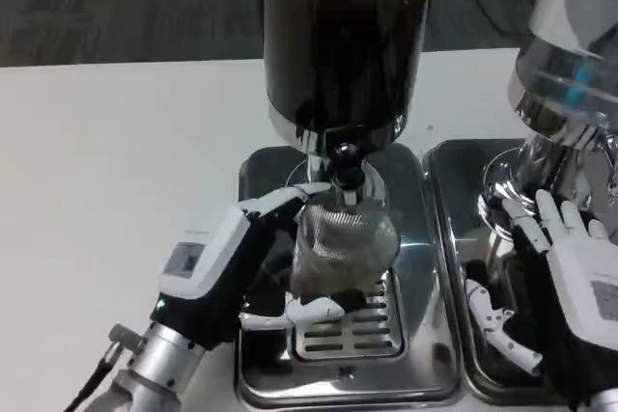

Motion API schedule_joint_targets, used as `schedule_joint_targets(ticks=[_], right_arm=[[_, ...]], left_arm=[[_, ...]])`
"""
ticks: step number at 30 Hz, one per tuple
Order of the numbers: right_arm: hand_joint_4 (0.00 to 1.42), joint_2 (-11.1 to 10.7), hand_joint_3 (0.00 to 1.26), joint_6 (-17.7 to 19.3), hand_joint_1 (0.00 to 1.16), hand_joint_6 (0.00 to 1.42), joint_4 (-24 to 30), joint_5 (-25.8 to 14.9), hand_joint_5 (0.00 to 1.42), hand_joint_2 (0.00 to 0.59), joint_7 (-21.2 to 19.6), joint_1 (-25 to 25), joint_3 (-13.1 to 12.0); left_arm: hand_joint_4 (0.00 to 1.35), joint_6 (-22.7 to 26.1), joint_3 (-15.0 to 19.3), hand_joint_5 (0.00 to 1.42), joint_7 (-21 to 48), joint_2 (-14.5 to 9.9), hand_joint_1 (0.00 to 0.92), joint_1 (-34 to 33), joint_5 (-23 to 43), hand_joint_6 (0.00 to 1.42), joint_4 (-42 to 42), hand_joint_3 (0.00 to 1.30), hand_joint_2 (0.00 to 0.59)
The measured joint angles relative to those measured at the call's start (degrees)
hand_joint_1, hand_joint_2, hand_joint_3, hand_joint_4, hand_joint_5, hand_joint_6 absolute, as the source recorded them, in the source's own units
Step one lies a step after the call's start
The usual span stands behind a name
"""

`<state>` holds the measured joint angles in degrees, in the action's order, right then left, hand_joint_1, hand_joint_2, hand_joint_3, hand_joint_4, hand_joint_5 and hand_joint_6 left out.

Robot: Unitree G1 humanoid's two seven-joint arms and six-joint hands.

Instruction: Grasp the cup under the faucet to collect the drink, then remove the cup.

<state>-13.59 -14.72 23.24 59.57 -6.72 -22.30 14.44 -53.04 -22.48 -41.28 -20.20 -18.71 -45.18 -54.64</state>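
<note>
A clear textured cup [340, 250] is held above the grille of the steel drip tray [425, 335], right under the faucet [344, 169] of a tall dark drink dispenser [343, 36]. My left hand [253, 262] wraps around the cup from its left side, with fingers above at the rim and a thumb below near the base. Whether liquid is flowing I cannot tell. My right hand [570, 282] hovers over the second tray on the right, fingers spread, holding nothing.
A second dispenser [570, 74] with a clear tank stands at the right on its own steel tray [454, 171]. The white table [116, 161] stretches out to the left.
</note>
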Motion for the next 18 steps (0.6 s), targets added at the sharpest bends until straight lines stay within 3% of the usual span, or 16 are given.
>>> schedule_joint_targets(ticks=[5,18], right_arm=[[0.00,0.11,0.15,-0.34,0.28,0.00,0.34,0.03,0.00,0.454,0.01,-0.45,-0.08],[0.00,0.10,0.15,-0.82,0.28,0.00,1.39,0.68,0.00,0.460,0.89,-0.43,-0.10]], left_arm=[[0.39,0.67,-1.44,0.65,-0.68,1.67,0.465,-2.33,-0.39,0.57,-2.58,0.37,0.161],[0.30,1.09,-4.82,0.51,-2.29,1.01,0.362,-4.17,-0.41,0.34,-4.89,0.31,0.121]])
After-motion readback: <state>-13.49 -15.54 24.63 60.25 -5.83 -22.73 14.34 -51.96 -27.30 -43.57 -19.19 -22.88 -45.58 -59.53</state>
